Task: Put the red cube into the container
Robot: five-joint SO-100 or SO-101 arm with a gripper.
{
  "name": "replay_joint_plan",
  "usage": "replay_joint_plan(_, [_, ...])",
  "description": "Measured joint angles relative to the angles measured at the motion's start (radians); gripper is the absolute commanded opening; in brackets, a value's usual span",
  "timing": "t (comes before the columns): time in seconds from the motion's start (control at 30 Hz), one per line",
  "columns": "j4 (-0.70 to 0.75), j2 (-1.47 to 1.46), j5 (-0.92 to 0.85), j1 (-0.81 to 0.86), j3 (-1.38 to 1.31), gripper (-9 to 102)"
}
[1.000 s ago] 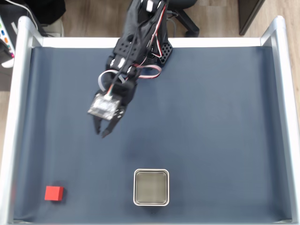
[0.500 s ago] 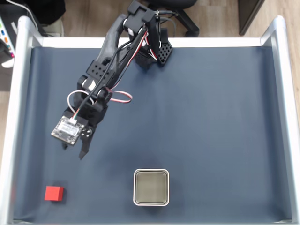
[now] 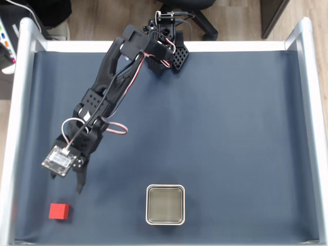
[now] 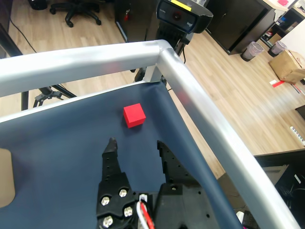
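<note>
Small bright red plain-faced cube (image 3: 59, 210) sits near the mat's bottom-left corner in the fixed view: likely light and rigid, best pinched across two opposite flat faces. The black two-finger gripper (image 4: 136, 145), empty and parted wider than the cube, hangs just short of it, arm stretched diagonally. Square silver tin container (image 3: 165, 204) waits by the bottom edge's middle.

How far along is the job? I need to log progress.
Done: nothing placed; the container is empty. In hand: the open gripper hangs just short of the red cube, which sits on the mat, untouched. Left: grasp, carry, drop into the container.
</note>
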Motion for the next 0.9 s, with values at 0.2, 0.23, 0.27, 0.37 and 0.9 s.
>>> replay_joint_plan(0.2, [-0.091,-0.158,0.006,0.012,-0.137,35])
replay_joint_plan(0.23, [-0.094,-0.187,0.006,0.014,-0.164,35])
replay_joint_plan(0.27, [-0.097,-0.216,0.005,0.014,-0.198,36])
replay_joint_plan(0.37, [-0.101,-0.291,0.005,0.014,-0.284,36])
replay_joint_plan(0.9, [-0.213,-0.532,-0.023,-0.002,-0.494,38])
